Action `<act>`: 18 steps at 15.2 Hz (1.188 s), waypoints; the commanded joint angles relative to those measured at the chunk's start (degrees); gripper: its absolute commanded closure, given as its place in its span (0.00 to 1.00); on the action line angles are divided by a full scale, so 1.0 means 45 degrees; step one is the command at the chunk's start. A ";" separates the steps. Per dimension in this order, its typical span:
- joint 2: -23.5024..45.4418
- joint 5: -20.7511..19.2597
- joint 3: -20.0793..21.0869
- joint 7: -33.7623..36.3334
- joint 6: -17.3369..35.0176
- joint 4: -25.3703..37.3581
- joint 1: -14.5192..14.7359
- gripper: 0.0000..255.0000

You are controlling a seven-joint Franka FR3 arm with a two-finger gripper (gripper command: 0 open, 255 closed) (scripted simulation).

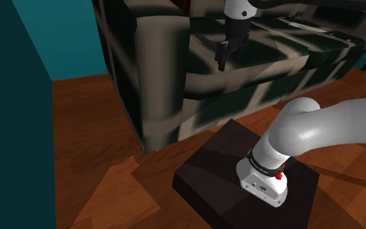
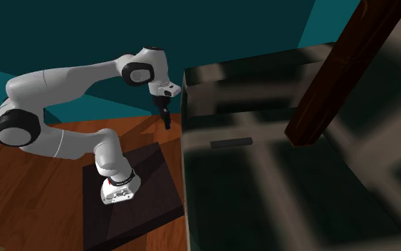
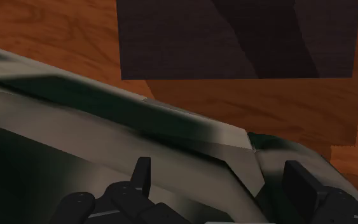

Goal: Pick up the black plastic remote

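Well off from the fingers, toward the second exterior view's right, the slim black bar-shaped remote lies flat on the seat of the dark green and beige plaid sofa. It reads as a plain dark strip, and the buttons are too small to make out. The all-black two-finger gripper hangs over the sofa's edge, fingers spread apart with nothing between them. Past the fingertips are the brown wooden floor and the dark box stand.

Arm ext'd, end effector open.
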 commanded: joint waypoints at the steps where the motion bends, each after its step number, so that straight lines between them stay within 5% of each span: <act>1: 0.0000 0.0000 0.0000 0.0000 0.0000 0.0000 0.0000 0.00; 10: 0.4696 -0.0018 -0.1767 -0.0940 0.0298 0.3831 -0.0928 0.00; 18: 0.9017 0.0833 -0.3155 -0.2005 -0.0495 0.8249 -0.1582 0.00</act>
